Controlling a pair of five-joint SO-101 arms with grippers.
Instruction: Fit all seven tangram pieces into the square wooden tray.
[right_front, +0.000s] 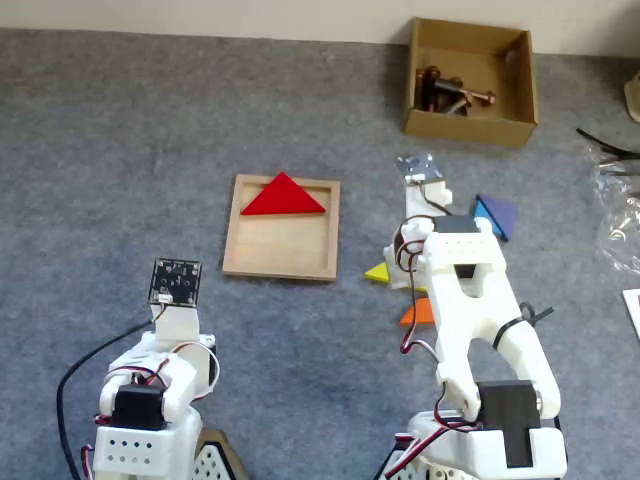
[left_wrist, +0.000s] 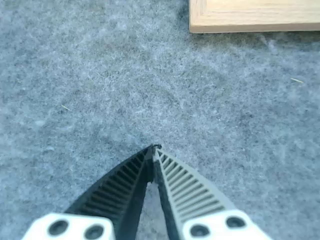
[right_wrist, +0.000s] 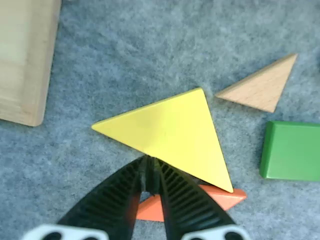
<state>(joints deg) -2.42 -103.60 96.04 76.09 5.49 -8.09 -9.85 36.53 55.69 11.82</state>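
The left arm (right_front: 155, 400) sits at the lower left of the high view, on grey carpet (right_front: 110, 150). In its wrist view the left gripper (left_wrist: 153, 149) is closed with the ribbed fingers (left_wrist: 182, 187) meeting at the tips. It holds nothing and hangs over bare carpet, with a corner of the tray (left_wrist: 250, 20) farther ahead.

The tray (right_front: 280, 250) lies left of centre in the high view, up and to the right of the left arm. A red triangle (right_front: 283, 196) sits inside it against the upper rim, long edge down. The remainder of the tray floor is bare wood.

To the right of the tray, on the carpet, is a yellow triangle (right_front: 378, 271), and lower right of it an orange piece (right_front: 418, 313). Both are half hidden by the right arm (right_front: 480, 330), which stretches from the lower right of the frame up toward the centre right.

The right wrist view shows the right gripper (right_wrist: 149, 160) closed with nothing between its fingers. The tips are at the long edge of the yellow triangle (right_wrist: 170, 130). The orange piece (right_wrist: 222, 198) shows along that same edge, and I cannot tell whether the two touch. A plain wood triangle (right_wrist: 260, 87) lies just off one yellow corner, with a green piece (right_wrist: 292, 150) near it. The tray's side is well apart from the yellow piece.

Right of the arm in the high view lie a blue piece (right_front: 486, 212) and a purple piece (right_front: 504, 217), touching. A cardboard box (right_front: 470, 127) stands at the upper right.
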